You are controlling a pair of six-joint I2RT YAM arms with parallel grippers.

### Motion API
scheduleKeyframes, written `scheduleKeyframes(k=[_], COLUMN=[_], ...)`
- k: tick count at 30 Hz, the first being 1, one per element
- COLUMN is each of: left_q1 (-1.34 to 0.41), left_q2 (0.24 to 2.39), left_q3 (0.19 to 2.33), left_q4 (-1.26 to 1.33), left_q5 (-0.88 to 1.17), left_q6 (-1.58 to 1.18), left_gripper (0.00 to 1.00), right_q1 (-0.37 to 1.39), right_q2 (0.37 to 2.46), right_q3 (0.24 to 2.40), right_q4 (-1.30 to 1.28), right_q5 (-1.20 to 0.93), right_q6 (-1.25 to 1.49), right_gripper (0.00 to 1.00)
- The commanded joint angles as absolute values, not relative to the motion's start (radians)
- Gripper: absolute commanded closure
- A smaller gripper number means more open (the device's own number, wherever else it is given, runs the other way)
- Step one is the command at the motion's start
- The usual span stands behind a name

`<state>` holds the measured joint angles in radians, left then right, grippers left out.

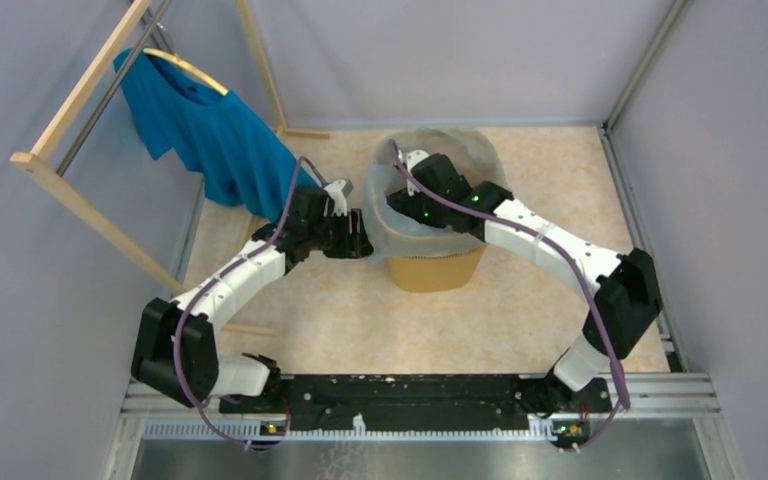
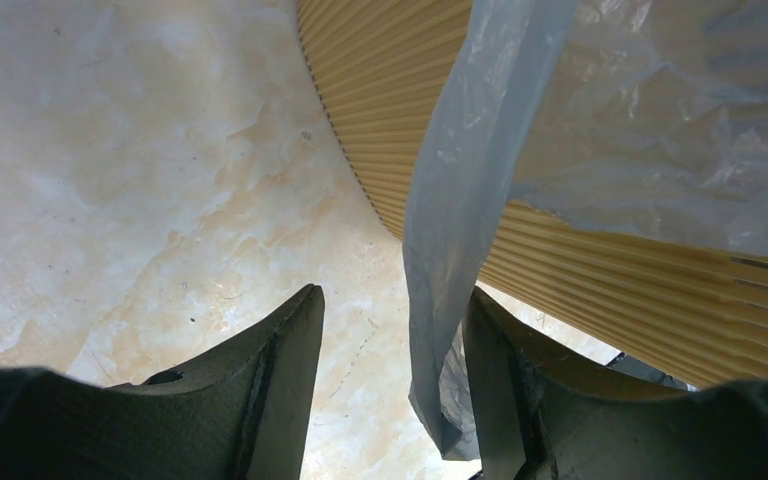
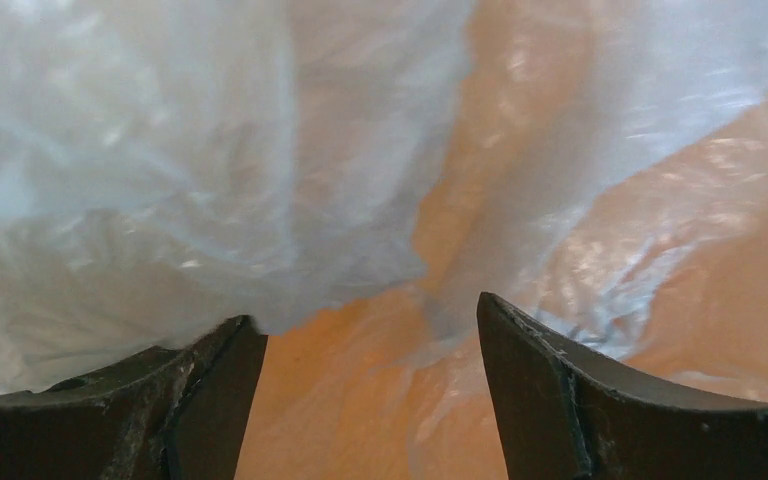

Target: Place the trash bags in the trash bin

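Observation:
The yellow-orange trash bin (image 1: 435,268) stands mid-floor. The pale grey-blue trash bag (image 1: 388,200) is spread over its rim and hangs down the left side. My left gripper (image 1: 357,241) is at the bin's left wall. In the left wrist view it (image 2: 390,305) is open, and a hanging strip of the bag (image 2: 460,200) lies between the jaws against the right finger, beside the ribbed bin wall (image 2: 410,90). My right gripper (image 1: 415,168) reaches down into the bin. It (image 3: 370,325) is open and empty, with bag film (image 3: 160,150) around it over the orange bin inside (image 3: 340,400).
A bright blue T-shirt (image 1: 210,130) hangs on a hanger from a wooden rack (image 1: 80,200) at the back left, close to the left arm. Grey walls enclose the marbled floor (image 1: 350,320). A metal rail (image 1: 660,300) runs along the right edge.

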<state>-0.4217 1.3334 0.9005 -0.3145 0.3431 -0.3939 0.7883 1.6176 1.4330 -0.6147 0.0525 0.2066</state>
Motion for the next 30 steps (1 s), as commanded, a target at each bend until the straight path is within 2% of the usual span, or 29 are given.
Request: scheduleKeyframes(k=[1, 10, 24, 30], left_q1=[-0.424, -0.425, -0.425, -0.425], left_q2=[1.312, 1.319, 1.311, 1.304], left_q3=[0.887, 0.882, 0.879, 0.875], left_q4=[-0.281, -0.271, -0.278, -0.272], left_q5=[0.346, 0.357, 0.341, 0.344], left_q6=[-0.393, -0.399, -0.395, -0.395], left_gripper=[0.4, 0.39, 0.37, 0.34], right_q1=[0.725, 0.71, 0.711, 0.711], right_q2=[1.57, 1.648, 1.848, 1.864], right_q3=[1.512, 1.522, 1.364, 1.394], right_q4=[-0.614, -0.603, -0.347, -0.374], right_q5=[0.116, 0.248, 0.189, 0.21], right_q6=[0.209, 0.126, 0.218, 0.216], right_gripper=[0.24, 0.12, 0.12, 0.13])
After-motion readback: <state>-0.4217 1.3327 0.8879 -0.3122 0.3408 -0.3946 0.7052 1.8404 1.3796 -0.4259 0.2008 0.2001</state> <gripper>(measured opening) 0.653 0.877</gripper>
